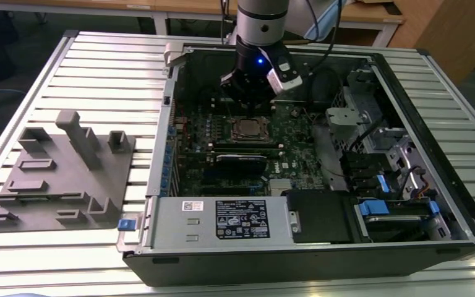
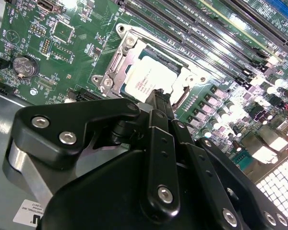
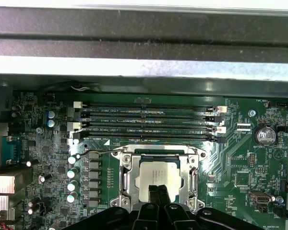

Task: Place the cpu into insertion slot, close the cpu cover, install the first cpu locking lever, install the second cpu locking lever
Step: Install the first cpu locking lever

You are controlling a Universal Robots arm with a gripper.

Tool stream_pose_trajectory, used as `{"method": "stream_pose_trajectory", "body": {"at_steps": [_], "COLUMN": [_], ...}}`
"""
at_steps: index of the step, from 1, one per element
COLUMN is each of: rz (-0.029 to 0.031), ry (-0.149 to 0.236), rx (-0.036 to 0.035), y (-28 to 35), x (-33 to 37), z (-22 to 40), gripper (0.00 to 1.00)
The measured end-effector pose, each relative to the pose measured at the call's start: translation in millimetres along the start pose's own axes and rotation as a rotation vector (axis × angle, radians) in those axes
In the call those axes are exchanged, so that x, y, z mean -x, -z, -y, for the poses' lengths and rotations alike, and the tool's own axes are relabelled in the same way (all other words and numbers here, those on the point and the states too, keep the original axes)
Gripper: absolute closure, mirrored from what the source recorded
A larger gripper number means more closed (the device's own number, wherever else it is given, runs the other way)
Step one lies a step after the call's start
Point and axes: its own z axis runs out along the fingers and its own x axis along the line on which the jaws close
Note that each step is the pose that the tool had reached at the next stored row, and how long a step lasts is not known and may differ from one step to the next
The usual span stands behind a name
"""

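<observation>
The cpu [image 3: 156, 178] lies flat in the insertion slot [image 1: 250, 129] on the green board, its pale metal top [image 2: 151, 76] showing. The silvery cpu cover [image 3: 129, 176] lies down around it as a frame [image 2: 116, 62], with the chip showing through its window. A thin metal lever wire [image 3: 93, 152] runs along one side of the socket. My gripper [image 3: 158, 189] hangs just above the chip's edge, its black fingers [image 2: 159, 103] pressed together and holding nothing. In the exterior view the gripper [image 1: 250, 110] stands inside the open computer case, right over the socket.
Long black memory slots [image 3: 149, 120] run beside the socket. A row of capacitors [image 3: 73, 177] and a coin battery [image 3: 265, 135] flank it. The case walls [image 1: 171, 124] enclose the board. A grey fixture block [image 1: 64, 173] sits on the slatted table at the exterior view's left.
</observation>
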Motion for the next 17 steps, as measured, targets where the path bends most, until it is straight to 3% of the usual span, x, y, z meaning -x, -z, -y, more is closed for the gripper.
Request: {"method": "stream_pose_trajectory", "body": {"at_steps": [4,13,17], "rz": [-0.0002,0.0002,0.0005], "ry": [0.0,0.0,0.0], "rx": [-0.0002,0.0,-0.0001], "y": [0.1,0.3,0.3], "x": [-1.5,-21.2,-22.6], "z": [0.0,-0.2,-0.2], "gripper": [0.89,0.89,0.89]}}
